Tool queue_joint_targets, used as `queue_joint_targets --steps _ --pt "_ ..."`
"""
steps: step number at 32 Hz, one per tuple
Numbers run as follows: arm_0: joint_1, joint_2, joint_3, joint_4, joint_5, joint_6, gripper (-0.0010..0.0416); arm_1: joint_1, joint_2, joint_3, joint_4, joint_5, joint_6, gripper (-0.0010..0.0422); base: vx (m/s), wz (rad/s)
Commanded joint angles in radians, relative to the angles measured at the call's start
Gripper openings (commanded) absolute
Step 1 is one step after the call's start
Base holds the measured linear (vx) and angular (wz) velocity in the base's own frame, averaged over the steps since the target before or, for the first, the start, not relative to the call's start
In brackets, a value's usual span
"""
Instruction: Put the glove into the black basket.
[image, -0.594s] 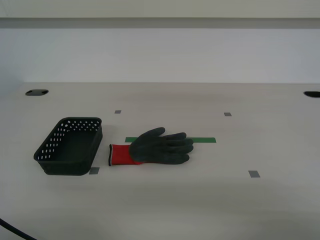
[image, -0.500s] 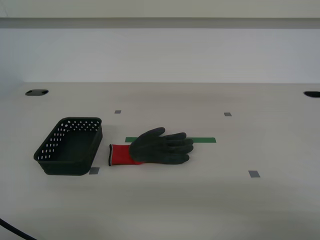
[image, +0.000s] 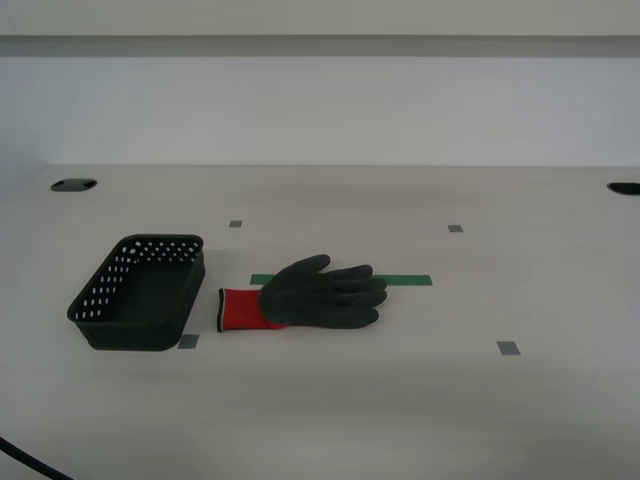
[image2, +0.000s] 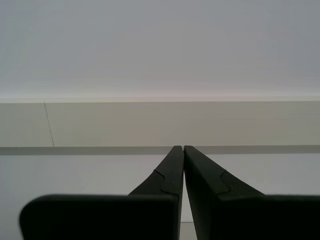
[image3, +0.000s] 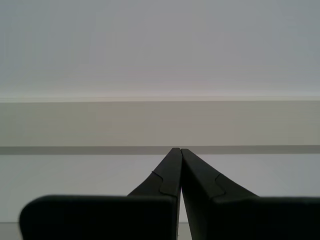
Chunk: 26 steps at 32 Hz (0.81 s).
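Nothing of the task is done yet: the glove (image: 310, 296) lies flat on the worktop (image: 420, 400) at the centre of the exterior view, red cuff pointing to the black basket (image: 140, 292) just beside it at centre left, which holds nothing. My first tool (image3: 176, 150) and my second tool (image2: 183, 147) are both pressed together and empty, facing a pale wall, and neither arm shows in the exterior view. Reaching, grasping, carrying and dropping all remain

Even, soft bright light, faint shadows (no glare), all views sharp.
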Motion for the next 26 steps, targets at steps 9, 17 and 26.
queue_joint_targets --steps 9,17,26 --pt "0.001 0.0 0.002 0.003 0.0 0.0 0.0001 -0.003 0.0 0.087 -0.182 0.172 -0.047 0.0 0.0 0.0" --pt "0.001 0.0 0.002 0.003 0.0 0.0 0.0001 -0.029 0.014 0.32 -0.727 0.172 0.069 0.0 0.0 0.0" --pt "0.001 0.0 0.002 0.003 0.0 0.0 0.0001 -0.144 0.069 0.482 -1.067 0.172 0.108 0.0 0.0 0.0"
